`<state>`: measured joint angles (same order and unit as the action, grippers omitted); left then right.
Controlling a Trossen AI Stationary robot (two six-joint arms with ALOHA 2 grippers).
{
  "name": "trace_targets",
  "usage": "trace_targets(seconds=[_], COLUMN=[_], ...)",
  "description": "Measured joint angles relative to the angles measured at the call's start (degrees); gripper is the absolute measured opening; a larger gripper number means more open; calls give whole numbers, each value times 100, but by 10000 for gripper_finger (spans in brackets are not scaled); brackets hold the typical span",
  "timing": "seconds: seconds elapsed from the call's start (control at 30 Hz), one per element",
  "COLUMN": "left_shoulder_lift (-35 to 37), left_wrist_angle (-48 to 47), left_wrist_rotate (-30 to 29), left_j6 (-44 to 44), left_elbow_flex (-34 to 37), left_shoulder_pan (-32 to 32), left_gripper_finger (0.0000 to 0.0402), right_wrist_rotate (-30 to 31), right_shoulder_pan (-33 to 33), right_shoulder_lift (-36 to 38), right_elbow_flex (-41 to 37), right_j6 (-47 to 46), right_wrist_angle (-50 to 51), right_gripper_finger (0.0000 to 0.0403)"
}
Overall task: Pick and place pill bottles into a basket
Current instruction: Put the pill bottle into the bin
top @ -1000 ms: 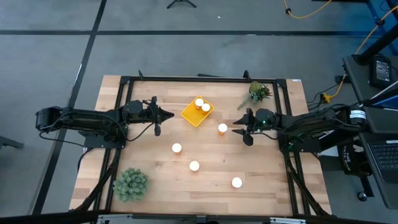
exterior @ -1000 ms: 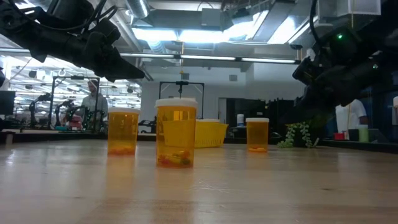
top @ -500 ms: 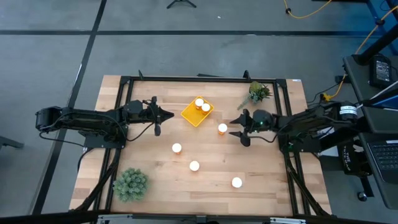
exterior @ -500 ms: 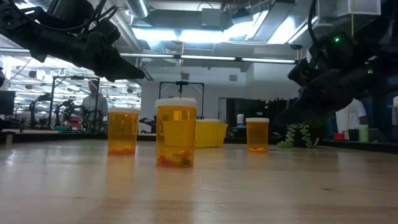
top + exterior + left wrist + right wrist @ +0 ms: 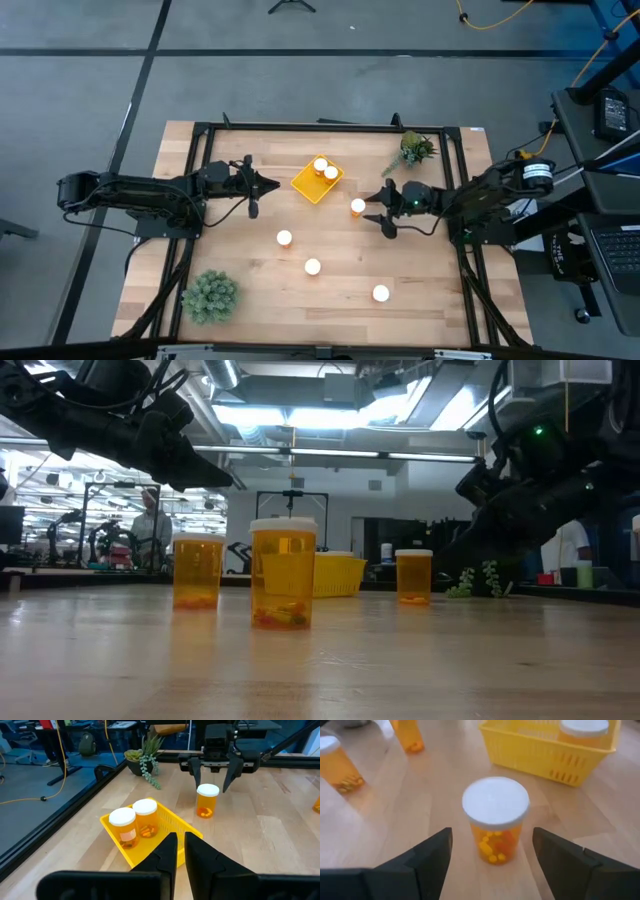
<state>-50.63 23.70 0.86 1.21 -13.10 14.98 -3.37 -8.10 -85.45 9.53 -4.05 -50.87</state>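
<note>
The yellow basket (image 5: 312,184) sits at the table's far middle with two white-capped orange pill bottles (image 5: 325,169) standing in it. One bottle (image 5: 357,206) stands on the wood just right of the basket. My right gripper (image 5: 376,211) is open at it, a finger (image 5: 427,860) on either side of the bottle (image 5: 495,817), touching nothing. Three more bottles (image 5: 284,238), (image 5: 312,267), (image 5: 380,293) stand nearer the front. My left gripper (image 5: 180,849) is shut and empty, held above the table left of the basket (image 5: 165,827).
A round green plant (image 5: 210,296) stands at the near left corner and a small trailing plant (image 5: 415,148) at the far right, close behind my right arm. A black frame (image 5: 330,127) runs around the table's edges. A person (image 5: 150,525) stands in the room beyond.
My right gripper has moved toward the table's left edge and a little lower, closing in on the bottle beside the basket until its open fingers flank it. The bottle has stayed where it was.
</note>
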Motion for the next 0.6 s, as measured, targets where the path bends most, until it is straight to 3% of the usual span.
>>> trace_targets(seconds=[0.6], left_shoulder_lift=[0], left_wrist_angle=[-92], left_wrist_rotate=[0], left_j6=[-2], left_elbow_flex=[0], left_shoulder_pan=[1], left_gripper_finger=[33], right_wrist_rotate=[93], right_shoulder_pan=[-2], right_shoulder_lift=[-597], right_elbow_flex=[515], right_j6=[281], right_wrist_angle=[30], right_gripper_finger=[278])
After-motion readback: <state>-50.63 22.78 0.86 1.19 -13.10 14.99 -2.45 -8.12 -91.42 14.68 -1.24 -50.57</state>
